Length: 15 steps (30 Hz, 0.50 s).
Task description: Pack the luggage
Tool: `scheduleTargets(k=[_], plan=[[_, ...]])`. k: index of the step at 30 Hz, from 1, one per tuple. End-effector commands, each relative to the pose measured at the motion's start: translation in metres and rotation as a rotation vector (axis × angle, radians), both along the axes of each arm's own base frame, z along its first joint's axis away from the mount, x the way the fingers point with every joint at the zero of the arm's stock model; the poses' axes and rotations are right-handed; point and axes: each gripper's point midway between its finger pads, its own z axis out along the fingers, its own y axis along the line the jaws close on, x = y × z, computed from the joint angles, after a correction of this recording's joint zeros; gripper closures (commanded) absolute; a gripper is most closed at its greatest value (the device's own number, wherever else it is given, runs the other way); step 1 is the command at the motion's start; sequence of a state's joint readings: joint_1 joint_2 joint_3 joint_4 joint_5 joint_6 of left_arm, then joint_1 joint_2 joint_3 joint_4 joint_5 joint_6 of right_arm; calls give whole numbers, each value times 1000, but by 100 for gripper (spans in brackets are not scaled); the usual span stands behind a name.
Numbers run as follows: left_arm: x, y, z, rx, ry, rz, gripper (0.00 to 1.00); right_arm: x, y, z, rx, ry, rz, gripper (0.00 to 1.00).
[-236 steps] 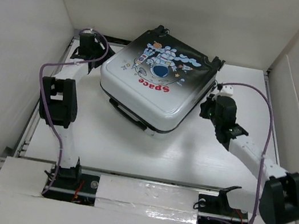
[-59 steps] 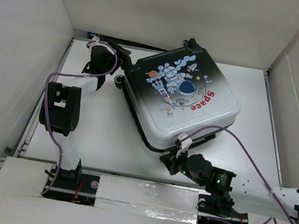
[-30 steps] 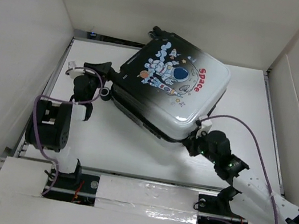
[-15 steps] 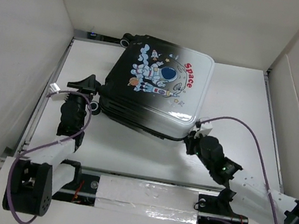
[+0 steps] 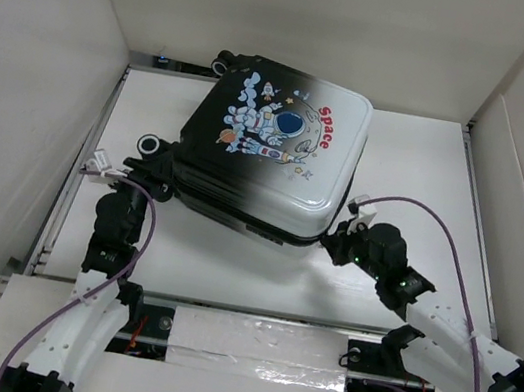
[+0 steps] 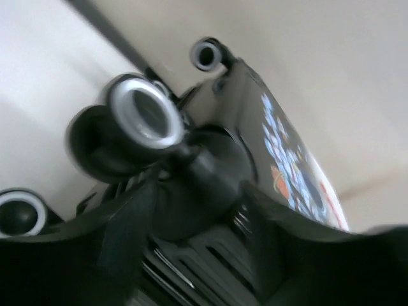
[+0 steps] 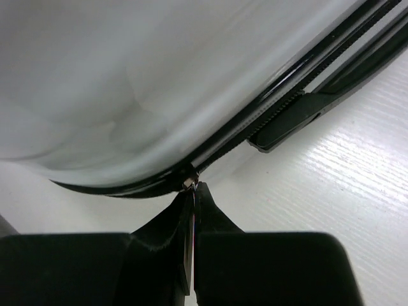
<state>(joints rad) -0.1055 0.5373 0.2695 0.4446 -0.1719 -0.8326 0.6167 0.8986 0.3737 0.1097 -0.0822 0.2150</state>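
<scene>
The luggage lies flat and closed on the table, astronaut and "Space" print up, black wheels toward the far left. My right gripper is at its near right corner. In the right wrist view the gripper is shut on the small metal zipper pull at the seam under the white shell. My left gripper is at the near left corner. In the left wrist view, which is blurred, its fingers sit on both sides of a wheel mount below a wheel.
White walls stand close on the left, back and right. A black side handle lies on the luggage's edge just past the zipper pull. Two more wheels show in the left wrist view. Purple cables loop beside both arms.
The luggage has kept turning on the table and shifted slightly left. My left gripper has closed in on the wheel corner. My right gripper has stayed at the near right seam.
</scene>
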Motion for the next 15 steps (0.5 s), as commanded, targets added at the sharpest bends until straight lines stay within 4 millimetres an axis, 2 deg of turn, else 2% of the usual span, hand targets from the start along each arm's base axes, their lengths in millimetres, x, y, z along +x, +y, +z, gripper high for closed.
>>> scheduleTargets(k=[1, 2, 3, 5, 7, 8, 10, 11, 12, 13, 15], plan=[[-10, -33, 47, 92, -160, -187, 53, 21, 18, 76, 125, -194, 92, 100], [-8, -40, 31, 103, -128, -228, 74, 25, 17, 78, 119, -198, 93, 100], [-9, -49, 24, 116, -115, -283, 88, 32, 11, 80, 117, -203, 79, 100], [-12, -56, 2, 149, -78, -328, 100, 43, 5, 87, 104, -215, 66, 100], [-17, -57, -7, 161, -84, -339, 100, 52, -9, 92, 96, -215, 35, 100], [-19, -55, -6, 160, -95, -325, 100, 56, -13, 96, 103, -226, 24, 100], [-23, -53, 15, 178, -154, -313, 100, 61, -18, 101, 128, -246, 32, 100], [-29, -57, 34, 199, -217, -334, 100, 59, -15, 99, 133, -236, 49, 100], [-35, -71, 38, 204, -239, -418, 100, 60, -15, 100, 131, -231, 60, 100], [-38, -79, 38, 202, -254, -467, 100, 60, -15, 98, 124, -225, 63, 100], [-41, -93, 16, 192, -212, -559, 100, 61, -17, 97, 112, -219, 57, 100]])
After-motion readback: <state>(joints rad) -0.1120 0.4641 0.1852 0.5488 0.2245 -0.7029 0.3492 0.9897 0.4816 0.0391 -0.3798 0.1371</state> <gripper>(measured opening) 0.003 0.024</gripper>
